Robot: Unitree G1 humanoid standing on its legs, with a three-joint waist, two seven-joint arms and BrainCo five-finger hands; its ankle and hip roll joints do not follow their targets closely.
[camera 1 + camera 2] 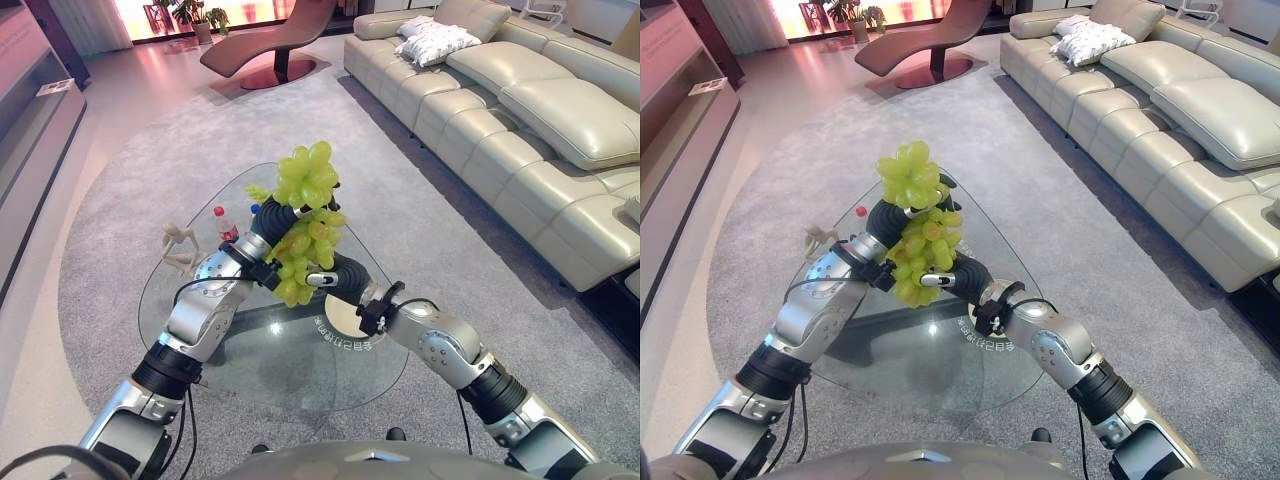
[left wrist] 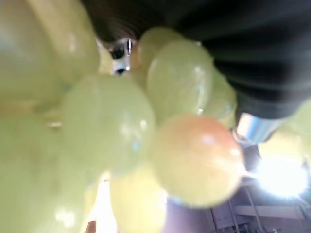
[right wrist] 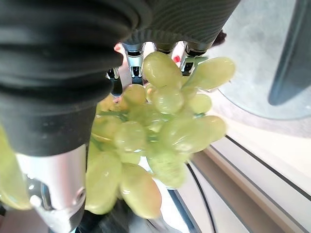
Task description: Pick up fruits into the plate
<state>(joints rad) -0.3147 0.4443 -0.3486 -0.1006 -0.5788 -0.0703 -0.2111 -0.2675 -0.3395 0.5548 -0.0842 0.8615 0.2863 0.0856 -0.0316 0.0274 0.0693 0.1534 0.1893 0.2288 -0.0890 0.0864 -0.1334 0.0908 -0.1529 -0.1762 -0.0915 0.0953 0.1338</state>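
a grey rug (image 1: pixel 450 300) is spreading under everything, with a pale leather sofa (image 1: pixel 540 110) running along the 2 o'clock side and a brown lounge chair (image 1: pixel 275 40) sitting far off at 12 o'clock. in the middle a rounded glass table (image 1: pixel 250 370) is standing on the rug. on its glass a white plate (image 1: pixel 345 315) is lying near the 4 o'clock edge, half hidden by the right wrist; a small pale figurine (image 1: pixel 180 250) and a red-capped bottle (image 1: pixel 224 224) are standing toward the 10 o'clock edge.

above the table both arms are meeting. the left hand (image 1: pixel 272 225) is holding and the right hand (image 1: pixel 345 275) is reaching around the green grapes (image 1: pixel 305 215), which are hanging in the air over the table's middle, well above the plate. the upper cluster is standing up past the hands and the lower one is drooping between the wrists. whether two bunches or one, i cannot tell. the fingers of the right hand are buried in the fruit, so i cannot tell how that hand is set.

the grapes are looking light but floppy: soft, smooth-skinned, easy to bruise or shed from the stem. taking them by the stem or cupping from below is probably safer than squeezing the berries. the plate is lying toward 5 o'clock of the bunch.
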